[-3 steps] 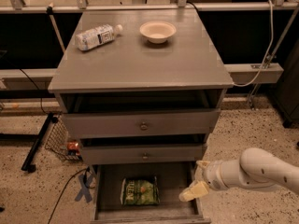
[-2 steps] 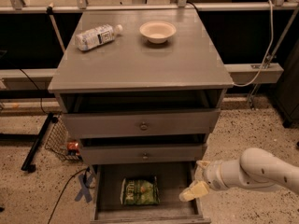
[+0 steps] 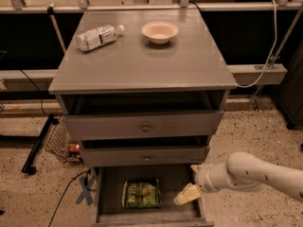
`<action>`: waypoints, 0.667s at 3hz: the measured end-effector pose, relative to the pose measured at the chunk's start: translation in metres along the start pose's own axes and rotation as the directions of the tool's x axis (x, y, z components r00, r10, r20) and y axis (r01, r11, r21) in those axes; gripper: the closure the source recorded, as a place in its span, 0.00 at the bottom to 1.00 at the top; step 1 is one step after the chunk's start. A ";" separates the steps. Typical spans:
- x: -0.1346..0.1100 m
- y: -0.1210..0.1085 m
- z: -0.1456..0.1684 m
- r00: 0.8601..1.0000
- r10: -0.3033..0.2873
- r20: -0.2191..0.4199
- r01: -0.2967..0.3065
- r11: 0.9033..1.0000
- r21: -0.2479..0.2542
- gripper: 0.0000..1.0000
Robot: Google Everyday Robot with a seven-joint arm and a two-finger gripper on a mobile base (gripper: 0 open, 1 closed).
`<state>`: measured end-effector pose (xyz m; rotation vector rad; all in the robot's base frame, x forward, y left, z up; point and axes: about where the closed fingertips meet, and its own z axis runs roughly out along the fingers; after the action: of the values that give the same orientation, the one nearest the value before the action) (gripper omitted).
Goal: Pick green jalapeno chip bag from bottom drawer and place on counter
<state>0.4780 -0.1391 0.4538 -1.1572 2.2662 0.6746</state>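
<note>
The green jalapeno chip bag [image 3: 141,193] lies flat on the floor of the open bottom drawer [image 3: 110,210], left of its middle. My gripper [image 3: 187,195] hangs at the end of the white arm, low over the drawer's right side, about a hand's width to the right of the bag and apart from it. The counter [image 3: 142,60] is the grey top of the cabinet, well above both.
On the counter a clear water bottle [image 3: 97,36] lies on its side at back left, with a white bowl [image 3: 160,31] at back middle. Two upper drawers [image 3: 144,126] with round knobs stand slightly pulled out. A wire basket [image 3: 61,143] and cables sit on the floor to the left.
</note>
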 end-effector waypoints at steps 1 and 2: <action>0.009 -0.006 0.027 1.000 0.002 -0.009 -0.002 1.000 -0.017 0.00; 0.022 -0.008 0.050 1.000 0.017 -0.018 -0.018 0.999 -0.036 0.00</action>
<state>0.4844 -0.1250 0.4011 -1.1658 2.2906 0.7179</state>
